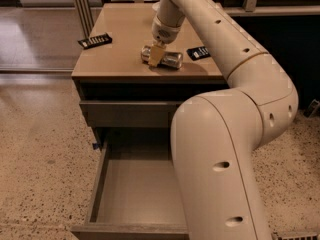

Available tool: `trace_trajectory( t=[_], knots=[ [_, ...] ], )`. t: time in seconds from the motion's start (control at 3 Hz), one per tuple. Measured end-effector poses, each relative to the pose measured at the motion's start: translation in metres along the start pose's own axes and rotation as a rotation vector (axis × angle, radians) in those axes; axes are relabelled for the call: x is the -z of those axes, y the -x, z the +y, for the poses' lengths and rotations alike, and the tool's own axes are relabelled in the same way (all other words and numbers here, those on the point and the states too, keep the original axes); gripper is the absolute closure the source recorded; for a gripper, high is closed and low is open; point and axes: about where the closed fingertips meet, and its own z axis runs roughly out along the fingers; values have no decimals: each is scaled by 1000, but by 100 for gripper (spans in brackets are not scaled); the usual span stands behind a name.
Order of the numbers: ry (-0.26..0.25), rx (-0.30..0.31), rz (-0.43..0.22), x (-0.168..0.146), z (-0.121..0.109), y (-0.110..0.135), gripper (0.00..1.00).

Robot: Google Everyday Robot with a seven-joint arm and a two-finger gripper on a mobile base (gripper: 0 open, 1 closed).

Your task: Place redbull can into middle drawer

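Camera view looks down on a low wooden cabinet [117, 54] with the robot's pale arm [250, 69] arching over it from the right foreground. The gripper [157, 53] is down at the cabinet top, near the front edge of its surface, set across the redbull can [172, 60]. The can lies on its side on the top, its long axis running roughly left to right. One tan finger [156, 57] presses against the can's near side; the other is hidden behind the can, so the pincer seems closed narrowly around the can's body, though the far contact cannot be seen. A flat black packet [95, 40] lies well to the left of the can near the cabinet's left edge, and a second black packet [199, 52] lies just right of the can, partly under the arm. Below the top, the upper drawer front [127, 113] is closed. Under that, the middle drawer [135, 189] is pulled far out toward the camera, its flat bottom showing, its right part hidden by the arm's bulky lower link. The speckled floor [40, 169] surrounds the cabinet.
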Motion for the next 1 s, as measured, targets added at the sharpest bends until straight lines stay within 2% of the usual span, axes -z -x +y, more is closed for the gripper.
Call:
trace_trajectory(
  t=[0.33, 0.67, 1.0],
  knots=[
    [5, 22, -99, 9, 3, 5, 100],
    [-27, 75, -223, 41, 14, 5, 100],
    [-63, 104, -311, 77, 45, -5, 100]
  ],
)
